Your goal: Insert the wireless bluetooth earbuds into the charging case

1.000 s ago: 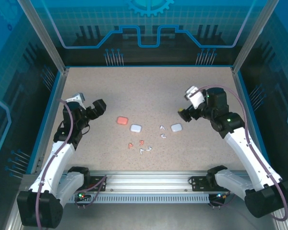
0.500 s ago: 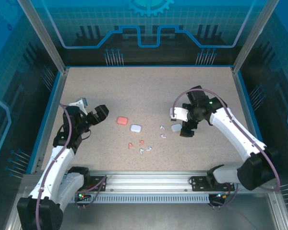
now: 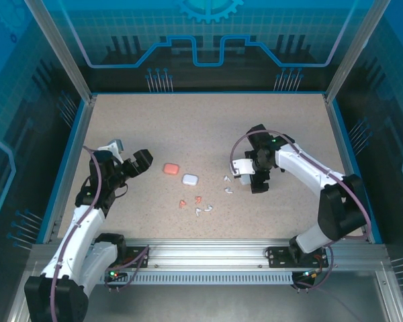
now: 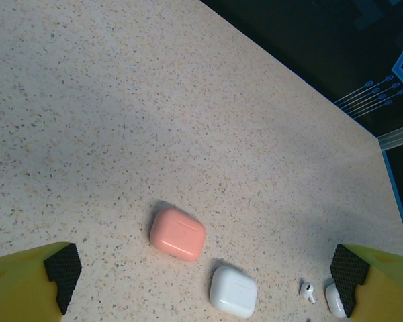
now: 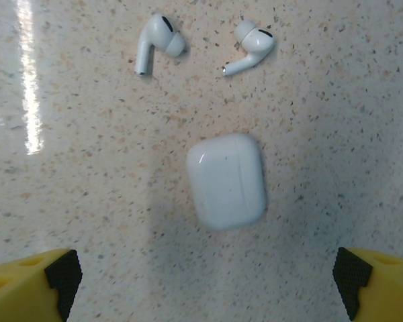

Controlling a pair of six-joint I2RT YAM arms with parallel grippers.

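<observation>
Right end effector (image 5: 207, 288) and left end effector (image 3: 140, 161) gape wide, empty. White earbuds (image 5: 160, 41) lie loose on tabletop (image 5: 87, 168) beside white charging case (image 5: 226, 181). I judge them light, slick, rigid; pinch across the head.

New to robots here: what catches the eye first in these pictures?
A salmon-pink rounded-square case sits mid-table beside a white rounded-square case, tiny white and salmon earbuds scattered nearer the arms. The right gripper hovers open over a second white case, two white earbuds close beside it.
</observation>
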